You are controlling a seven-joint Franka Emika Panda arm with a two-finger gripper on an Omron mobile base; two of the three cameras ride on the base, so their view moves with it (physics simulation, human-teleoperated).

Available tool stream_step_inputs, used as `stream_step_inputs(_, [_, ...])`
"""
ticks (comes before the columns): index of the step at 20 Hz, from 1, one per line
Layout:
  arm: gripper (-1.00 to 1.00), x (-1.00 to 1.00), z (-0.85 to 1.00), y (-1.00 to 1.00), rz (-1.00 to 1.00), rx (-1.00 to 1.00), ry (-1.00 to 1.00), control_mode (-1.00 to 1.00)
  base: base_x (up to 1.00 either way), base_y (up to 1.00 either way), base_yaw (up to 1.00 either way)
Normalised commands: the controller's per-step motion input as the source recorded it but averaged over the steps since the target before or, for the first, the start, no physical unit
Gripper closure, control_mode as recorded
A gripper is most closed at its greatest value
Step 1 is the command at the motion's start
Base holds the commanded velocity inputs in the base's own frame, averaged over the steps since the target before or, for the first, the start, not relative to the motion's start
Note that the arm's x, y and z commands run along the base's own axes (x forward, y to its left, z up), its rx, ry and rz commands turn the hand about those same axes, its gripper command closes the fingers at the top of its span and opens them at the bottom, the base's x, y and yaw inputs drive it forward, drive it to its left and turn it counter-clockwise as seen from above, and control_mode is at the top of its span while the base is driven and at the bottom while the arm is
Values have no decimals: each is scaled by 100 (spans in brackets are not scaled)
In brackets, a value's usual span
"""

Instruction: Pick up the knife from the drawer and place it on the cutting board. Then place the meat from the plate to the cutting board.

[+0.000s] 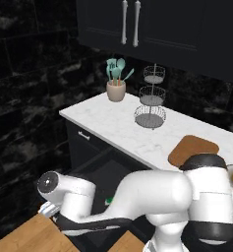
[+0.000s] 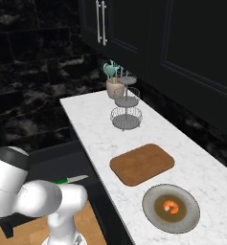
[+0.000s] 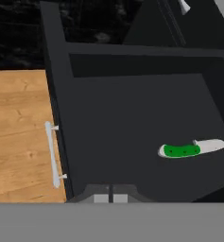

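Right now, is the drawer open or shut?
Open. The drawer is pulled out, its dark inside exposed from above, with the knife lying flat on its floor.

A rendered domestic kitchen. A white marble bench (image 2: 134, 139) runs beneath dark wall cabinets (image 1: 187, 29) with silver bar handles, against a black marbled backsplash (image 1: 29, 88). On the bench stand a crock of teal utensils (image 1: 116, 81), a three-tier wire basket stand (image 1: 151, 98), a wooden cutting board (image 2: 141, 163) and a plate (image 2: 171, 209) bearing meat (image 2: 171, 206). Below, an open black drawer (image 3: 142, 127) holds a green-handled knife (image 3: 191, 149); the floor (image 3: 19, 137) is wood.
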Motion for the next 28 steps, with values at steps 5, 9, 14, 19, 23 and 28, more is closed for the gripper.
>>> stream_step_inputs(5, [100,57,50,-63,-3,5,18,-100,0,0,0])
stream_step_inputs(9, [100,64,-2,-62,9,22,11,-100,0,0,0])
stream_step_inputs(14, [-100,15,0,3,0,0,0,-100,0,0,0])
stream_step_inputs(19, [-100,12,1,-1,0,0,3,-100,0,0,0])
stream_step_inputs(23, [-100,15,-8,-42,-36,0,34,-100,0,0,0])
stream_step_inputs(28, [-100,3,-10,-37,-36,0,21,-100,0,0,0])
